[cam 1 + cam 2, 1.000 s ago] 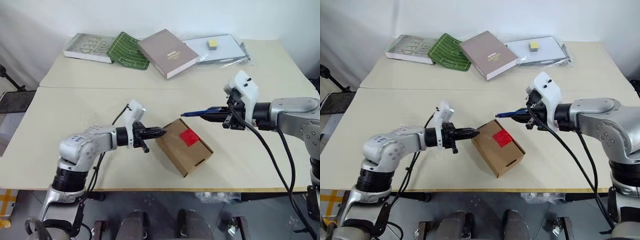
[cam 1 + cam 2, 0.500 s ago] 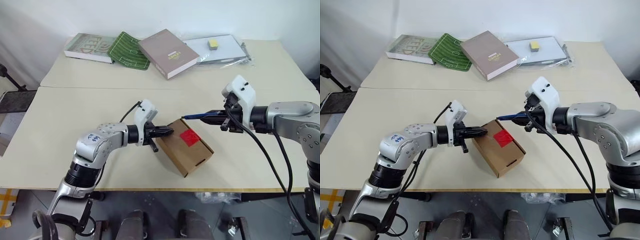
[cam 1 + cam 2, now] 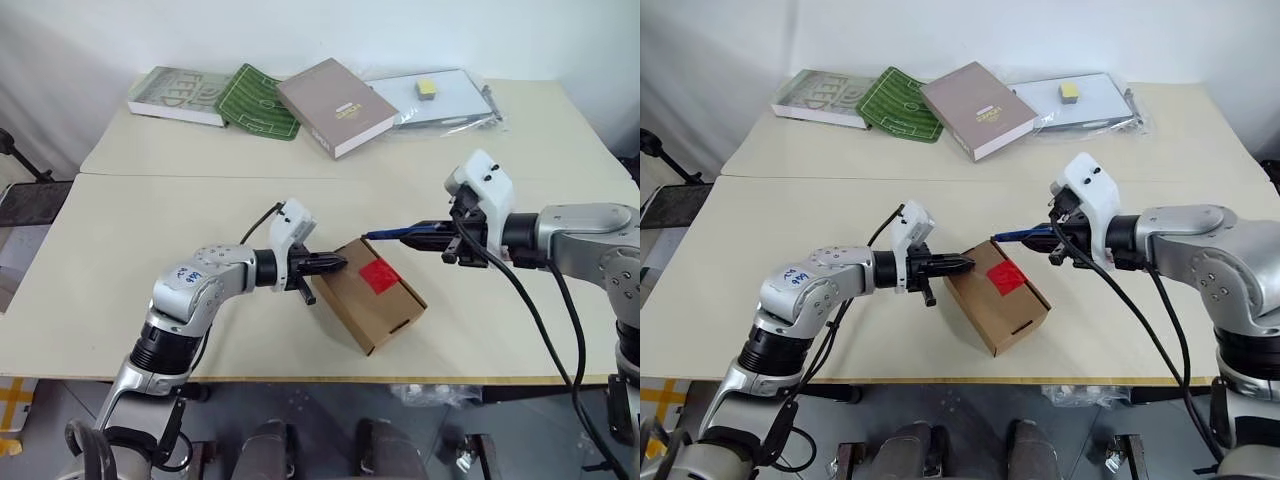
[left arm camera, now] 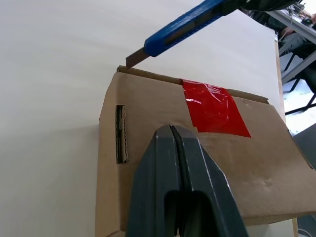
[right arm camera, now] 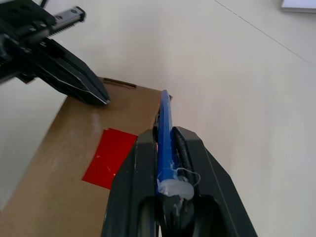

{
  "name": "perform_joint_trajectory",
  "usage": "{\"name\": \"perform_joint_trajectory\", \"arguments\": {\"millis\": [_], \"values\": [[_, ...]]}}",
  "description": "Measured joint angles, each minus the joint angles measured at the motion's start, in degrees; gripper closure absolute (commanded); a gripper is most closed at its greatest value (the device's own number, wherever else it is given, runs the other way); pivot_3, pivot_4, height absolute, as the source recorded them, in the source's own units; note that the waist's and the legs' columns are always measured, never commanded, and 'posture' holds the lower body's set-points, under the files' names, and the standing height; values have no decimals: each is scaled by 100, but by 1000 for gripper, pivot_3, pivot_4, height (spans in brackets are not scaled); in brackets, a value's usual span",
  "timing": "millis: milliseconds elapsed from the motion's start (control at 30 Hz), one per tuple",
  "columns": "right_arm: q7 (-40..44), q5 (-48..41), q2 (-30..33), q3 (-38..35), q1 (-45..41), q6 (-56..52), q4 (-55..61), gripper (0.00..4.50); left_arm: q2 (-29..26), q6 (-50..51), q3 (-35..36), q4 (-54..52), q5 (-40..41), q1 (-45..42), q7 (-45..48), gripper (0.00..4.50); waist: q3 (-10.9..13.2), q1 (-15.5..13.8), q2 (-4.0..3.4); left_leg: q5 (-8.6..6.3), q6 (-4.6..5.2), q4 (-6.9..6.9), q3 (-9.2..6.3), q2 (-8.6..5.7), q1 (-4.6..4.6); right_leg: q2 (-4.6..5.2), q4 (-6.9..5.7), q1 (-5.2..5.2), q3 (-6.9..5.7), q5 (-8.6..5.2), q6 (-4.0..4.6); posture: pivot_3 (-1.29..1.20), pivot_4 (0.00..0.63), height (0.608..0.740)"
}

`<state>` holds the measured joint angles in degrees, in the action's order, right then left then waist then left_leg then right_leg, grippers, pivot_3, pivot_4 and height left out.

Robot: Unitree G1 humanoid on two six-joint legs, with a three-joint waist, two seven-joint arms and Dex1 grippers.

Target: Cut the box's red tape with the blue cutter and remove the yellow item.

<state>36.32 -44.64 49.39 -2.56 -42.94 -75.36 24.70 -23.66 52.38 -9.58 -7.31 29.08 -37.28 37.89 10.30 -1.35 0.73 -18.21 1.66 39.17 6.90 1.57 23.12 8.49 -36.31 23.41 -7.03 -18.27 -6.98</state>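
Note:
The brown cardboard box point(image 3: 372, 300) lies slanted on the table near its front edge, with the square of red tape point(image 3: 379, 274) across its lid seam. My left gripper point(image 3: 338, 264) is shut with nothing in it, and its tips rest at the box's left top corner point(image 4: 148, 113). My right gripper point(image 3: 443, 238) is shut on the blue cutter point(image 3: 396, 234). The cutter's blade tip point(image 4: 134, 60) hovers just above the box's far edge, left of the tape point(image 4: 213, 108). The yellow item is hidden.
Along the table's far side lie a grey-green book point(image 3: 180, 95), a green pitch-patterned book point(image 3: 256, 102), a brownish book point(image 3: 336, 106) and a clear sleeve point(image 3: 440, 100) bearing a pale yellow block point(image 3: 425, 88). A seam point(image 3: 200, 177) crosses the table.
My left elbow has swung inward and the wrist has rolled, bringing the shut fingertips a little further onto the box's corner. The cutter has come down slightly and the box has stayed put.

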Motion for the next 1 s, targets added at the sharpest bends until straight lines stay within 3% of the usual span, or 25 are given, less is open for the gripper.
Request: {"name": "perform_joint_trajectory", "arguments": {"millis": [733,1000], "values": [[-12,-6,186,9,165,-147,145,4337,15,16,-8,-10,-115,-20,42,4479,0,0,0,1,1,1,0,0,-1,0,-2,0,1,0,0,0,150,740],[6,-12,270,243,-172,-692,200,4337,121,206,-74,-95,-220,-79,-101,4479,-1,-5,1,1,1,3,-4,0,-1,1,-3,-3,-1,0,0,0,150,740]]}}
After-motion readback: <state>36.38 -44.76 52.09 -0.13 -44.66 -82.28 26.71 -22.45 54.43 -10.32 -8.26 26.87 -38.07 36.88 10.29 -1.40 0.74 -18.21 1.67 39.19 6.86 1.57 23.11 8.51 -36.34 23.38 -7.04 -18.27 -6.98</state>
